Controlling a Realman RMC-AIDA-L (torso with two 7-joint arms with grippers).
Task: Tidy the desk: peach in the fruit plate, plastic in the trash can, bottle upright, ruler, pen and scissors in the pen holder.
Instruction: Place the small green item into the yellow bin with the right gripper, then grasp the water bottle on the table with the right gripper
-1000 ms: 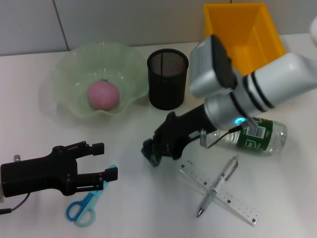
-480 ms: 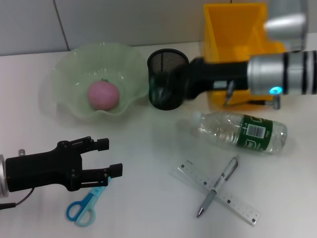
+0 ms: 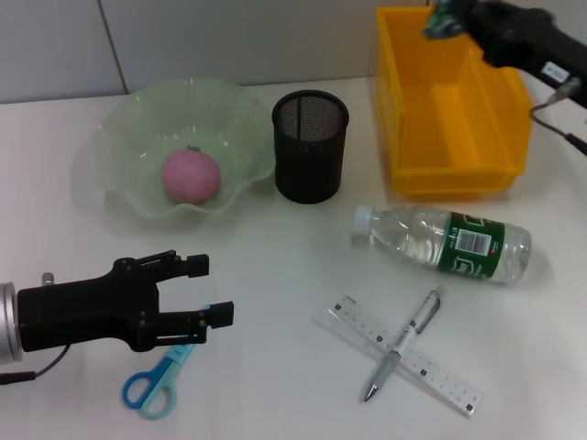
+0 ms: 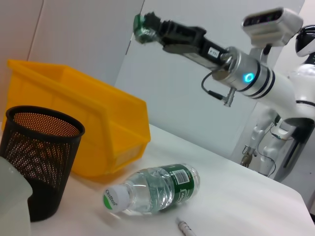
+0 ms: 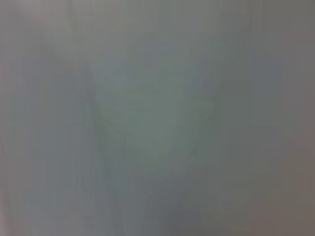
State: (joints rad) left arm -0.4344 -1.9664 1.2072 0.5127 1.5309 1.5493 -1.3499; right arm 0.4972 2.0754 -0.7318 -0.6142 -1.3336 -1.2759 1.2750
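Peach-wise, 1 step is finished: pink round peach (image 3: 191, 176) is sitting in the pale green glass plate (image 3: 124, 128). Right hand (image 3: 444, 20) is pinching crumpled green plastic (image 3: 440, 24) above the yellow bin (image 3: 408, 174); left hand (image 3: 196, 291) is hovering spread over the blue scissors (image 3: 156, 384); clear plastic bottle (image 3: 443, 243) is lying flat

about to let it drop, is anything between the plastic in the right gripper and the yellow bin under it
Nothing visible. The right gripper holds the crumpled plastic in the air over the far edge of the open yellow bin, and the part of the bin's inside that shows is bare. The left gripper is far off, near the scissors.
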